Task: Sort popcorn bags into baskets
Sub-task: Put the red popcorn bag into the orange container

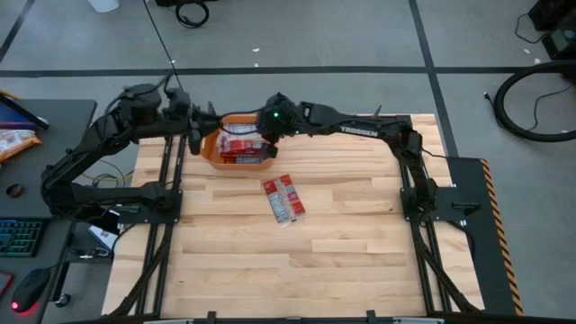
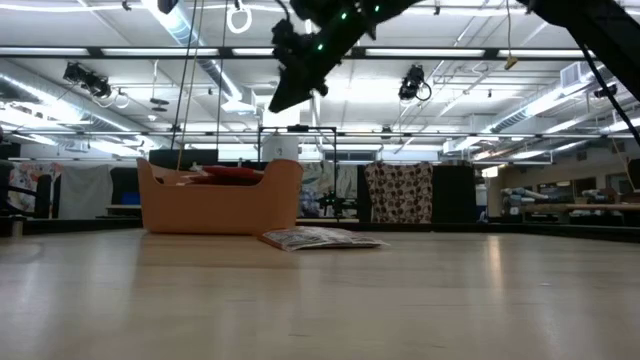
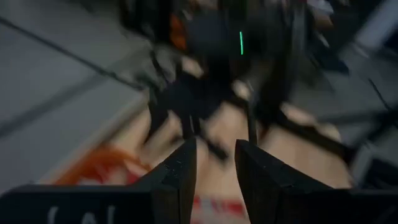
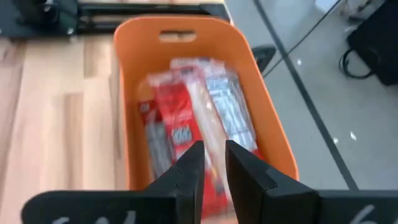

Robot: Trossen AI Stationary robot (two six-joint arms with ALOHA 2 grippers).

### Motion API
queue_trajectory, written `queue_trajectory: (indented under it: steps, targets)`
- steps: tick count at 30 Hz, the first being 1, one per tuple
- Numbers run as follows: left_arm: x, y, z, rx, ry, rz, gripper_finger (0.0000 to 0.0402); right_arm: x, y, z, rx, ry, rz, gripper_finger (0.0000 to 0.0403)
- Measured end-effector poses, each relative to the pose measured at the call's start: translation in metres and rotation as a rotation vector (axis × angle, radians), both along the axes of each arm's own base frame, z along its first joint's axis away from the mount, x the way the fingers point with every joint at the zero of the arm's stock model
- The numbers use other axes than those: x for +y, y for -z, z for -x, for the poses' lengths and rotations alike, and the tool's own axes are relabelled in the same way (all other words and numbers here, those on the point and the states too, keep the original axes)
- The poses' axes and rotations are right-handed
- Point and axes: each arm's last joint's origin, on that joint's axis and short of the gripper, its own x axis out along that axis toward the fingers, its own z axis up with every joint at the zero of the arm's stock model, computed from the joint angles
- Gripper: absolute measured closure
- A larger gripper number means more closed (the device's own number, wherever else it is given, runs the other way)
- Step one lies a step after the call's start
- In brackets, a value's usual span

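The orange basket (image 1: 209,151) (image 4: 186,25) (image 2: 220,205) stands at the table's far side, left of centre, with several red popcorn bags (image 4: 186,118) (image 1: 243,148) lying flat inside. One more bag lies flat on the wood just near and right of it. My right gripper (image 4: 214,168) (image 1: 263,133) (image 2: 285,95) hangs above the basket, slanting down, slightly open with nothing between its fingers. My left gripper (image 3: 214,174) (image 1: 214,117) is raised by the basket's far left corner, open and holding nothing.
The dark frame rails (image 1: 166,193) (image 1: 414,193) run along the table's left and right sides. Bare wood (image 1: 297,261) covers the whole near half. A desk with a keyboard and mouse (image 1: 22,238) stands off the table's left.
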Motion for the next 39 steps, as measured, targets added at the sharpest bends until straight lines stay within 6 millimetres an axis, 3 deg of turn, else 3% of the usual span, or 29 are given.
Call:
queue_trajectory:
  steps: [6,12,18,25,32,39]
  targets:
    - [-0.01,0.023,0.008,0.226,0.167,0.09,0.0287,0.007,-0.023,0.033,0.168,0.026,-0.022,0.0334]
    - [-0.011,0.048,-0.002,0.331,0.244,0.068,0.0287,0.009,-0.05,0.075,0.279,0.106,-0.018,0.0335]
    - [-0.013,0.082,-0.036,0.398,0.315,0.104,0.0287,0.016,-0.087,0.118,0.275,0.241,0.005,0.0335]
    - [-0.027,0.103,-0.092,0.417,0.409,0.077,0.0287,0.028,-0.126,0.163,0.16,0.323,-0.006,0.0335]
    - [-0.041,0.142,-0.15,0.467,0.486,-0.014,0.0287,0.054,-0.149,0.212,0.171,0.313,-0.052,0.0335]
    - [-0.063,0.188,-0.19,0.572,0.562,-0.005,0.0287,0.081,-0.168,0.246,0.092,0.273,-0.068,0.0335]
